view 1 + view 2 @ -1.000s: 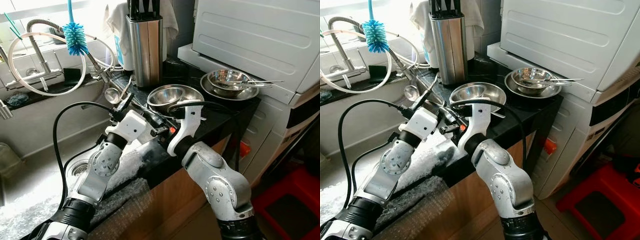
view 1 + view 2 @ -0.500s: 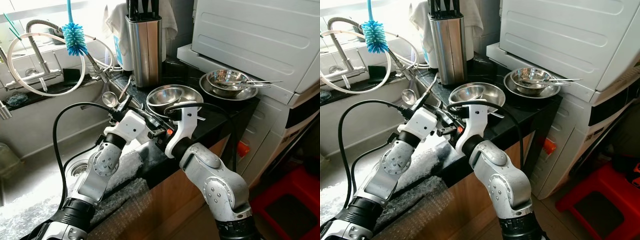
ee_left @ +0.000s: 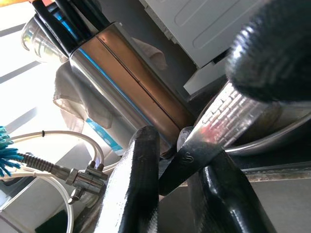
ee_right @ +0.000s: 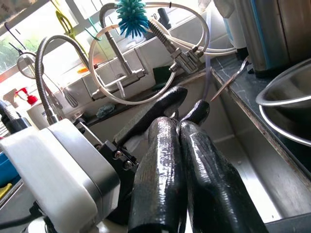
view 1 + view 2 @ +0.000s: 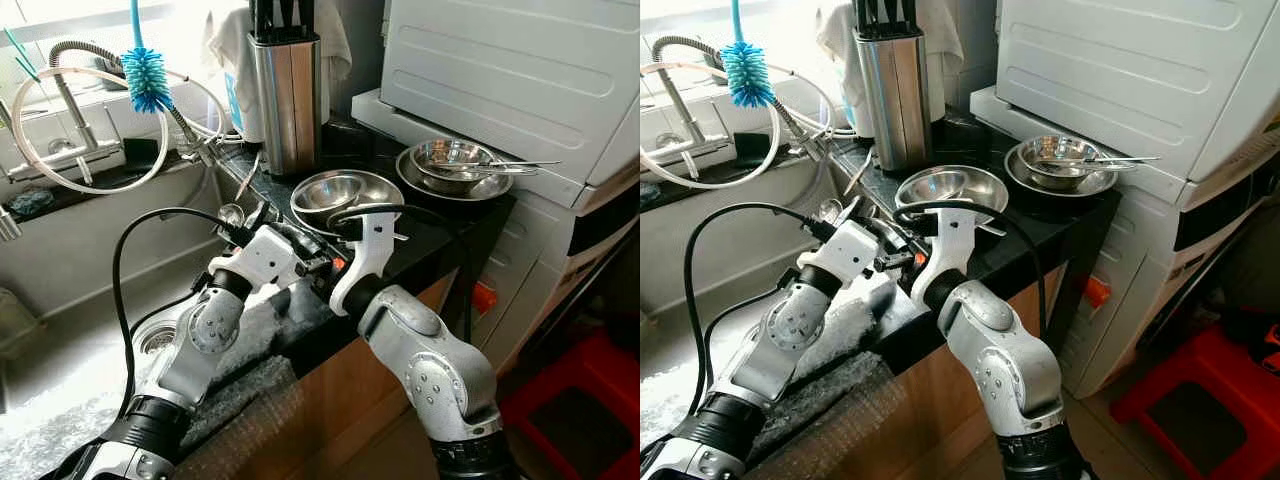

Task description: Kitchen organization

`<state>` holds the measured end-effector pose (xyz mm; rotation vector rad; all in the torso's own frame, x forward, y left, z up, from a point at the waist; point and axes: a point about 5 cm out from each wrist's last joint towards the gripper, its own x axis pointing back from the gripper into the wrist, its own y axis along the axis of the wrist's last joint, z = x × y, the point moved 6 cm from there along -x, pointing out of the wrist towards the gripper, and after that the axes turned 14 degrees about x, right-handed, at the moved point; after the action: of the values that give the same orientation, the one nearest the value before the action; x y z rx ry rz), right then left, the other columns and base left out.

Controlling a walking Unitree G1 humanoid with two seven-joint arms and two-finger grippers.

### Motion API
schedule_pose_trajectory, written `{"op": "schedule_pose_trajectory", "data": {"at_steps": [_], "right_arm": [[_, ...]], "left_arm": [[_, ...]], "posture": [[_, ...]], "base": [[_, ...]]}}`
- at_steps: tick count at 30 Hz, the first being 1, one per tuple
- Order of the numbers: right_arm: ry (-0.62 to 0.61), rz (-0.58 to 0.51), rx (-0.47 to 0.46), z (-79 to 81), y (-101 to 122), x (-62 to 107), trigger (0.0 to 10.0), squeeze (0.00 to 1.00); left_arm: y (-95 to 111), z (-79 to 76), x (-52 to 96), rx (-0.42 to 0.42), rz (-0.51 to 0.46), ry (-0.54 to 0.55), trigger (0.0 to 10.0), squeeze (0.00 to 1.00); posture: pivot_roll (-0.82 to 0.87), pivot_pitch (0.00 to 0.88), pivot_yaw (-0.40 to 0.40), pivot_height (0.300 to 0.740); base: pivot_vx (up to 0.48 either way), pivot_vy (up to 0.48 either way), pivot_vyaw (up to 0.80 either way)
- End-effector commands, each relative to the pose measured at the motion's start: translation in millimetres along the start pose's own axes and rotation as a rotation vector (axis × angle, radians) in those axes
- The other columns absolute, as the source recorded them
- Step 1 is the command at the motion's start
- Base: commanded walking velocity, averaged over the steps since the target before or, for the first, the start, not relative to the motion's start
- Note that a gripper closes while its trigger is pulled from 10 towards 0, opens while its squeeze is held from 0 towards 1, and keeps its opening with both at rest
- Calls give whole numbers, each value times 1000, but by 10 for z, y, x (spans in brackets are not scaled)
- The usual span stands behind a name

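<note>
Steel sink point(image 5: 60, 300) at far left, blue bottle brush point(image 5: 147, 78) hanging above the faucet point(image 5: 75, 100). Left gripper point(image 5: 262, 222) sits over the dark counter point(image 5: 440, 235) edge, fingers clamped on a metal ladle point(image 5: 233, 213) whose embossed handle point(image 3: 228, 121) crosses them. Right gripper point(image 4: 187, 116) meets it from the other side, fingers pressed together, nothing between them that I can make out. Behind: knife block point(image 5: 290, 95), steel bowl point(image 5: 345, 192), then stacked bowls point(image 5: 455, 165) with utensils at the right by the white appliance point(image 5: 520, 70).
</note>
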<state>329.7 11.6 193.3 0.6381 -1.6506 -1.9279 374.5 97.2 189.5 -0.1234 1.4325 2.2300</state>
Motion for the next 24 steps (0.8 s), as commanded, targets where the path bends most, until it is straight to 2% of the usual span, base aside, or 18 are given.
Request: {"op": "schedule_pose_trajectory", "data": {"at_steps": [1,15,18,19,20,21,22,23,24], "right_arm": [[22,-48,-43,59,93,-14,10000,1000],[17,-55,-48,45,93,-9,10000,1000],[1,-62,-49,8,105,-5,10000,1000],[-21,-63,-39,-42,103,-2,10000,1000],[-30,-60,-33,-67,98,-1,10000,1000],[-50,-61,-18,-110,97,2,10000,1000],[-70,-61,-4,-150,97,5,10000,1000],[-113,-59,76,-247,114,16,10000,1000],[-113,-59,76,-247,114,16,10000,1000]], "left_arm": [[-169,11,59,32,64,18,0,0],[-167,48,60,53,63,41,0,0],[-168,57,60,62,63,51,0,0],[-170,66,62,73,63,60,471,0],[-171,70,63,80,64,65,471,0],[-176,77,65,100,66,73,2784,0],[-180,82,66,121,69,80,3529,0],[-193,114,70,185,75,107,9294,0],[-193,114,70,185,75,107,9294,0]], "posture": [[-194,0,-6,740],[-193,0,-7,740],[-194,0,-7,740],[-193,0,-8,740],[-193,0,-8,740],[-193,0,-7,740],[-193,0,-7,740],[-193,0,-7,740],[-193,0,-7,740]], "base": [[0,0,0],[0,0,0],[0,0,0],[0,0,0],[0,0,0],[0,0,0],[0,0,0],[0,0,0],[0,0,0]]}}
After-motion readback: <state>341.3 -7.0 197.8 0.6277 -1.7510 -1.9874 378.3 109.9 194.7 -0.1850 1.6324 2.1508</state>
